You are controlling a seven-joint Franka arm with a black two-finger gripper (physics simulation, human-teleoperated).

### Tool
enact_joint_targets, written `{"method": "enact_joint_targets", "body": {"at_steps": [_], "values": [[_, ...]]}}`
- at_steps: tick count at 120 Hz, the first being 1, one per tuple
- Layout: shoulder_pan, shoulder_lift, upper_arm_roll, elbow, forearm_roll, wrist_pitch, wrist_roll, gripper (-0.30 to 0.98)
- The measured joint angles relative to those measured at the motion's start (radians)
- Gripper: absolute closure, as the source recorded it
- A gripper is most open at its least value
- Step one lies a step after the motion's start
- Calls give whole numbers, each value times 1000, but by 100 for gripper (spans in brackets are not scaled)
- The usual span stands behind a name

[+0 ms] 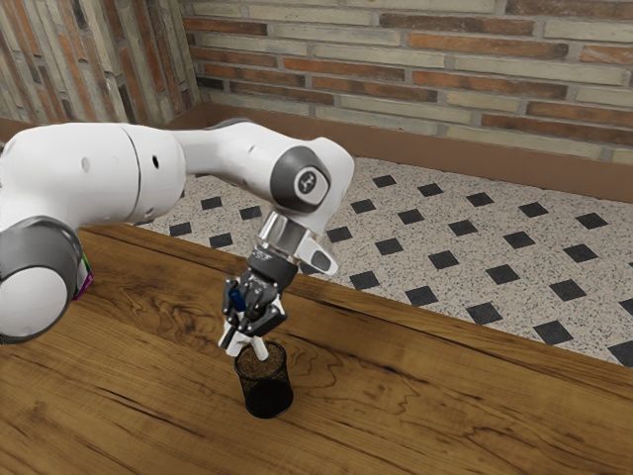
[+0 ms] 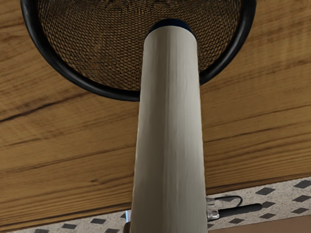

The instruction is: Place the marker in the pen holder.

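Pen holder (image 2: 116, 94) partly outside wrist view

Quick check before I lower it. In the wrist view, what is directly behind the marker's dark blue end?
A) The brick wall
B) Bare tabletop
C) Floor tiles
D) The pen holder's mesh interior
D: the marker's blue end overlaps the mesh inside the pen holder's round black rim.

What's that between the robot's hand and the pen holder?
The marker: in the wrist view, its pale body stretches toward the holder, its dark blue end seen against the holder's mesh.
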Motion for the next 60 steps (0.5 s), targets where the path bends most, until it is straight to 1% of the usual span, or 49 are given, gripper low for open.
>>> {"method": "enact_joint_targets", "body": {"at_steps": [22, 37, 46, 52, 60], "values": [[7, 49, 0, -4, -1, 35, -5, 72], [6, 53, 0, -2, -7, 48, -11, 44], [2, 46, 0, 1, -9, 52, -14, 31], [3, -7, 1, 4, -7, 58, -16, 25], [22, -186, 17, -3, 23, 107, -14, 19]]}}
